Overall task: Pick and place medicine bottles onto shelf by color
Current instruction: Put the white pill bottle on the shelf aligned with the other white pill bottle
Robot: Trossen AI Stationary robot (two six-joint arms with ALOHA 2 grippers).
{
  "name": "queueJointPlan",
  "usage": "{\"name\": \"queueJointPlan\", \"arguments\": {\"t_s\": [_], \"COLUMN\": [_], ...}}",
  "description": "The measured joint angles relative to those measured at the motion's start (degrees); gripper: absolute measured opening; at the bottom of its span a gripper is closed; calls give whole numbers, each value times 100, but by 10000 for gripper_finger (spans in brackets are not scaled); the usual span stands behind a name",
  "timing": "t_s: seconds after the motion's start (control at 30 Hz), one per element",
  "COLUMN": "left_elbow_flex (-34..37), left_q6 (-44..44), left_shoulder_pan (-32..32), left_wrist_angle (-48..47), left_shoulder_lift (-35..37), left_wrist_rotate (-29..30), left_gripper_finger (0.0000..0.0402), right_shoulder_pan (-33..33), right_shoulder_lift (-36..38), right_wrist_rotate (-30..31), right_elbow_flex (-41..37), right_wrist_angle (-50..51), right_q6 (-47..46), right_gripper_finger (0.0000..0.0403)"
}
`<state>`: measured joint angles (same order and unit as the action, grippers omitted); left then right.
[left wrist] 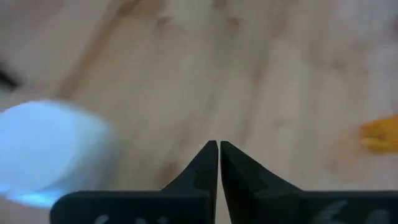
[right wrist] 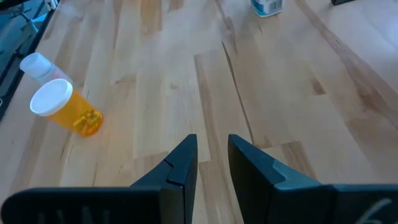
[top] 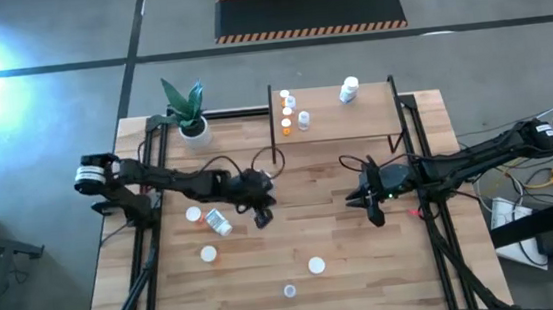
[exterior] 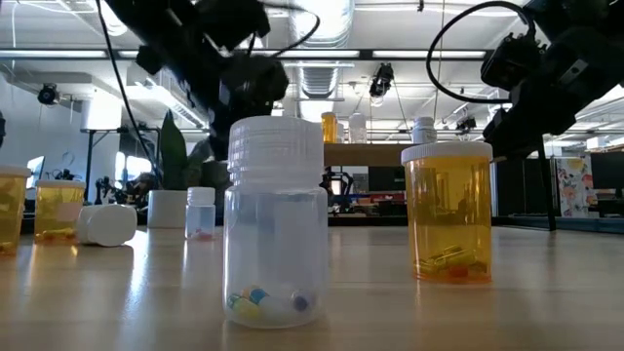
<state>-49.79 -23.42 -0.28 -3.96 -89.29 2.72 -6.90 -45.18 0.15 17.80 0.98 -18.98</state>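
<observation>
Bottles: several medicine bottles still loose on the worktop (top: 367,268), a few already up on the shelf (top: 374,116). Landmark for everything below is that shelf.
Near candidate: white tipped-over bottle (top: 218,221), well out from the shelf on its plant-pot side, lying just beside my left gripper (top: 262,214).
Others out there: white-capped bottle (top: 193,214) right next to the tipped one, capped orange bottle (top: 209,253) a bit farther from the shelf, white-cap bottle (top: 316,265) and small clear bottle (top: 289,290) farthest from the shelf, near the worktop's front edge.
On the shelf: little orange bottles (top: 287,124) bunched at one corner, white shelf bottle (top: 349,90) standing apart at the back.
Handling guess: light, rigid plastic, mostly empty with a few pills rattling at the bottom. Smooth round walls, so I reckon they'll roll or squirt out of a sloppy pinch. Not fragile.
Where to grab: across the body just under the cap on upright ones; across the middle of the barrel on the tipped one.
Left gripper: fingers pressed together on nothing, tips pointing down at bare wood.
Left arm pose: stretched out low across the worktop, wrist bent down.
Right gripper (top: 373,205): fingers a little apart, empty, out from the shelf's other front corner.
Right arm pose: reaching in from its side, parked low, waiting.
</observation>
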Motion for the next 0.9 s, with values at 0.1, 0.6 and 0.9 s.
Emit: {"name": "queueJointPlan", "arguments": {"t_s": [0.1, 0.6, 0.9], "left_elbow_flex": [-133, 600, 963], "left_q6": [-12, -922, 768], "left_shoulder_pan": [-144, 184, 204], "left_wrist_angle": [-315, -865, 2320], "left_shoulder_lift": [20, 83, -364], "left_wrist_rotate": [145, 2444, 1828], "left_gripper_finger": [1, 1, 1], "right_shoulder_pan": [-3, 65, 68], "right_shoulder_lift": [-92, -2980, -3377], "right_wrist_rotate": [-8, 143, 510], "right_elbow_flex": [-7, 287, 967], "right_wrist_angle": [-94, -3509, -2872], "right_q6": [7, 1284, 1623], "right_gripper_finger": [79, 160, 227]}}
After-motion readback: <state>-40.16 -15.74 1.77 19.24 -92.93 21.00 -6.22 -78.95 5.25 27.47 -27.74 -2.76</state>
